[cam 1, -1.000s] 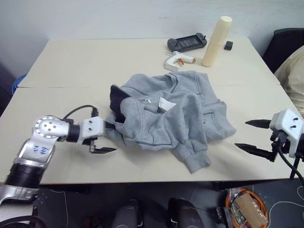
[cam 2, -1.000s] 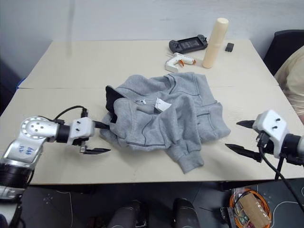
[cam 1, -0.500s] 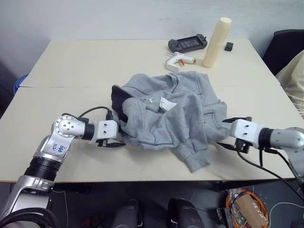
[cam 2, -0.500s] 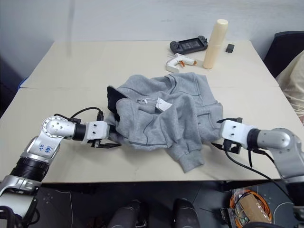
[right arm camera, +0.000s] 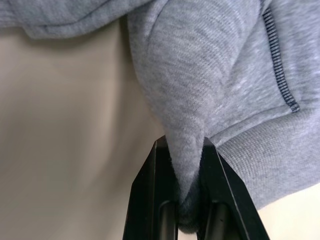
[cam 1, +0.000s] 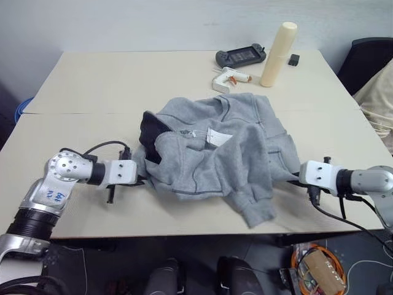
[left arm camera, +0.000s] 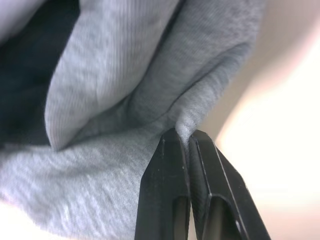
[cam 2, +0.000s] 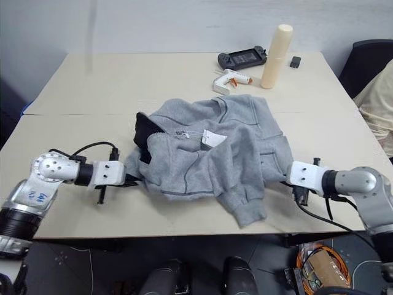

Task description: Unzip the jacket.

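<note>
Jacket (cam 1: pixel 227 153): one large light grey fleece zip-up garment lies crumpled in the middle of the pale beige counter (cam 1: pixel 110 86), with its dark navy collar lining showing at the robot's left and one white paper hang tag (cam 1: pixel 218 136) lying on top near the middle. Two grippers are on it, one at each side. The left gripper (left arm camera: pixel 188 142) has its two black fingers (left arm camera: pixel 167 185) clenched on a small fold at the jacket's left edge, just beside the dark lining; in the left wrist view a pinch of grey fleece sticks up between the tips. The right gripper (right arm camera: pixel 185 150) has its two black fingers (right arm camera: pixel 150 195) clamped on a thicker bunch of fleece at the jacket's right edge, near a ribbed hem and one line of dark stitching. At the far side of the counter, well apart from the jacket, stand four things: one black handheld game console (cam 1: pixel 241 56), one white glue gun (cam 1: pixel 229 78), one tall cream-coloured cylinder (cam 1: pixel 279 54) standing upright, and one small black block (cam 1: pixel 295 59) just beside it. At the right edge of the head views, a cream-coloured cloth (cam 1: pixel 377 101) lies next to one dark chair (cam 1: pixel 367 58).
</note>
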{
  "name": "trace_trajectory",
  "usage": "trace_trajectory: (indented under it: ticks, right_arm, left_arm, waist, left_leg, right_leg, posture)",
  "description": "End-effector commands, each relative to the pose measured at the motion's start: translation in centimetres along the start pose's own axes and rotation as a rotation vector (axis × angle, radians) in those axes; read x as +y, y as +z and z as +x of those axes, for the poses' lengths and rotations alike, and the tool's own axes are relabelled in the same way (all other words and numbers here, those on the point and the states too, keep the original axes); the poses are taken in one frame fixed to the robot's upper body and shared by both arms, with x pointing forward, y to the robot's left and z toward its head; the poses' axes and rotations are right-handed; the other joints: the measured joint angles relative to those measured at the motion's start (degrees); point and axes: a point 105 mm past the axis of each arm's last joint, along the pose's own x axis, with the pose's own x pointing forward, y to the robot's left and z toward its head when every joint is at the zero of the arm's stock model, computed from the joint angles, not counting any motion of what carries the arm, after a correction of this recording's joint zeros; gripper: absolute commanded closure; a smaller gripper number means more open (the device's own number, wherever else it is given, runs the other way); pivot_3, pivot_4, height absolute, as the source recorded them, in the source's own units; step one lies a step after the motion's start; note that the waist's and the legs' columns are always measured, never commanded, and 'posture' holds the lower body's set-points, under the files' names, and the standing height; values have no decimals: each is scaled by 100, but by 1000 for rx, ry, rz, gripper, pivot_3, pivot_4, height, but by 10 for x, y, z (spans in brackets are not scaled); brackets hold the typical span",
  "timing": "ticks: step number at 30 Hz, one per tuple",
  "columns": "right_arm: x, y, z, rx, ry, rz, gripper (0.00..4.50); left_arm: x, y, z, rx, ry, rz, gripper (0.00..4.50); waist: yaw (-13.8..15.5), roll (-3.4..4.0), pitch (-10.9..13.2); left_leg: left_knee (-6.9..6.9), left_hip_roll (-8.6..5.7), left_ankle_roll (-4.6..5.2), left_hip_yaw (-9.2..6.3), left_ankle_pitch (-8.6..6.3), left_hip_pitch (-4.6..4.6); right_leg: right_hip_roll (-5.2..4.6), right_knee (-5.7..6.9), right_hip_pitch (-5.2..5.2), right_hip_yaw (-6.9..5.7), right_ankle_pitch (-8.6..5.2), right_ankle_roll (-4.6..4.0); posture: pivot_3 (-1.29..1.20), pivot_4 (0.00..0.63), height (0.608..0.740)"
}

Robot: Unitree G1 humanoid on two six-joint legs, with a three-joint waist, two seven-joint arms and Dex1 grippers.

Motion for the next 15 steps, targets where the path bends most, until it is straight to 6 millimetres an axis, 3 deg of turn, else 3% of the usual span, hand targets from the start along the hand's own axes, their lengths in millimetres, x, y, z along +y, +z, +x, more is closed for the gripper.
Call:
trace_trajectory:
  ticks: [1, 5, 8, 15]
  right_arm:
    - [0, -7, -23, 56, -7, -4, 4474]
    - [14, -16, -37, 106, 12, 16, 4474]
    - [21, -20, -43, 129, 8, 20, 4474]
    - [33, -30, -46, 149, -24, 44, 4474]
  left_arm:
    - [-1, -17, -36, 85, 25, -29, 4500]
    - [-9, -29, -66, 162, 22, -60, 4500]
    - [-15, -31, -77, 193, 15, -79, 4500]
    - [-32, -19, -59, 154, -20, -122, 4500]
  waist:
    - [-1, 0, 0]
    - [14, 1, 1]
    - [25, 1, 1]
    - [20, 1, 1]
  left_leg:
    - [-2, 1, -1, 0, -1, -1]
    - [-5, 2, 0, -1, -5, 1]
    - [-5, 2, 0, -3, -10, 0]
    - [-7, 2, -3, -3, -19, 1]
  right_leg:
    - [0, -1, -1, 0, 0, 0]
    - [0, -7, 1, 0, -1, -1]
    - [-2, -13, 2, 0, -1, -2]
    - [-3, -24, 2, 2, -2, -2]
  posture:
    - [0, 150, 740]
    - [0, 150, 740]
    - [0, 150, 740]
    - [0, 150, 740]
